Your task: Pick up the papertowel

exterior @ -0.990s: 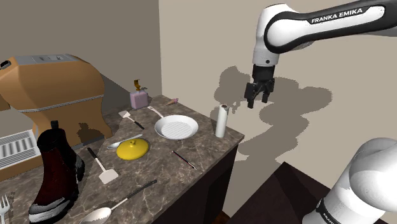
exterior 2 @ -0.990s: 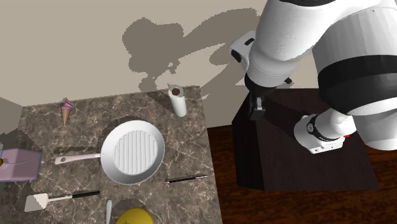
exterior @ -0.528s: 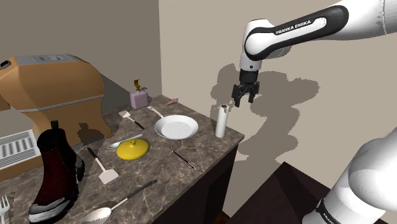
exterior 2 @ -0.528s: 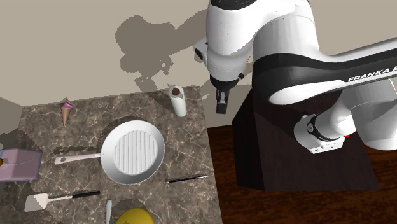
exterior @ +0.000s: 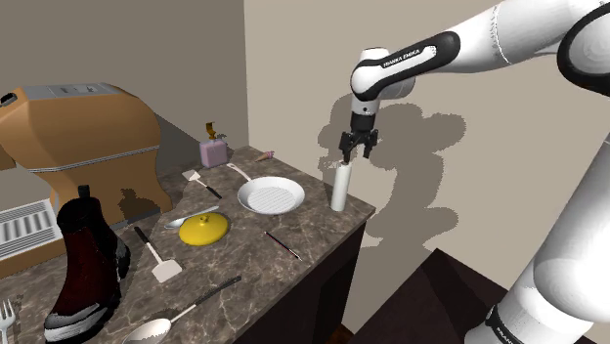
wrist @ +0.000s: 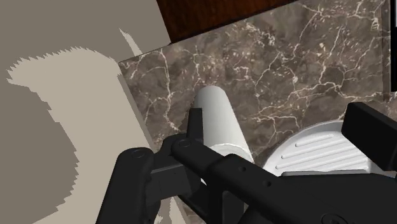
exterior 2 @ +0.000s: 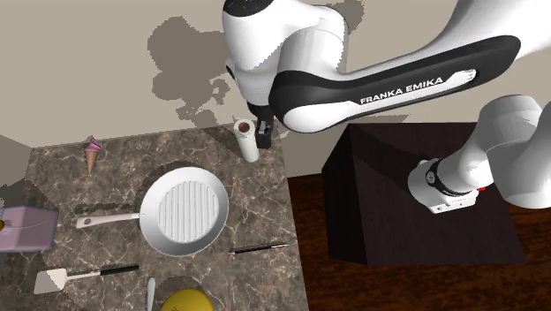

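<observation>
Within the last second the gripper (exterior: pixel 349 155) had swung in from beside the countertop (exterior: pixel 244 256) to just above the upright paper towel roll (exterior: pixel 339 188) at its wall-side corner (fingers spread wide, nothing held), leaving descent and closure.

A white upright paper-towel roll (exterior: pixel 338 188) stood just below the black two-finger gripper (exterior: pixel 352 156), on the dark marble counter's (exterior: pixel 318 227) corner.

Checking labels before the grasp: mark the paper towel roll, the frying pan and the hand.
paper towel roll (exterior: pixel 339 189), shoulder view, middle of its white side.
frying pan (exterior 2: pixel 184 212), second exterior view, ribbed base.
hand (exterior: pixel 350 158), shoulder view, midway between fingertips.
</observation>
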### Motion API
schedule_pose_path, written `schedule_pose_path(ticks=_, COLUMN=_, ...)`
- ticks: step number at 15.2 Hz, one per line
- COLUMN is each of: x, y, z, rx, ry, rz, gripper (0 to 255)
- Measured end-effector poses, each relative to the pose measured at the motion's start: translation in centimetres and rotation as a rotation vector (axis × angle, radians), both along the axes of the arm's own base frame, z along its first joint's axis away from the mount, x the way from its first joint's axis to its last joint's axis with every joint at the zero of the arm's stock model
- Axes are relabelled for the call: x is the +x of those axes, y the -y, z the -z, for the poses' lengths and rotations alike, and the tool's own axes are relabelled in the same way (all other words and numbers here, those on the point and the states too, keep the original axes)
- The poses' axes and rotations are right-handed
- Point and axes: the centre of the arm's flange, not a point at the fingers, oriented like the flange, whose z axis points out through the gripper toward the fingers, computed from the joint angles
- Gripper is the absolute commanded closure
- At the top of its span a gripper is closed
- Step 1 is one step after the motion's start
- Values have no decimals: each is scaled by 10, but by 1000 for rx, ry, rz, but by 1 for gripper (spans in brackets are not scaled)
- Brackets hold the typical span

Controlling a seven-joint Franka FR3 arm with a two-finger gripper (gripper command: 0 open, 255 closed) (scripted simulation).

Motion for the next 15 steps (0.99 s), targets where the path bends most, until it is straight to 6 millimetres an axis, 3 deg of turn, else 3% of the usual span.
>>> schedule_pose_path(ticks=7, x=78, y=34, z=36, rx=30, ry=14, rz=17, gripper=0)
schedule_pose_path(ticks=15, x=87, y=43, z=77, rx=35, ry=16, rz=19, gripper=0)
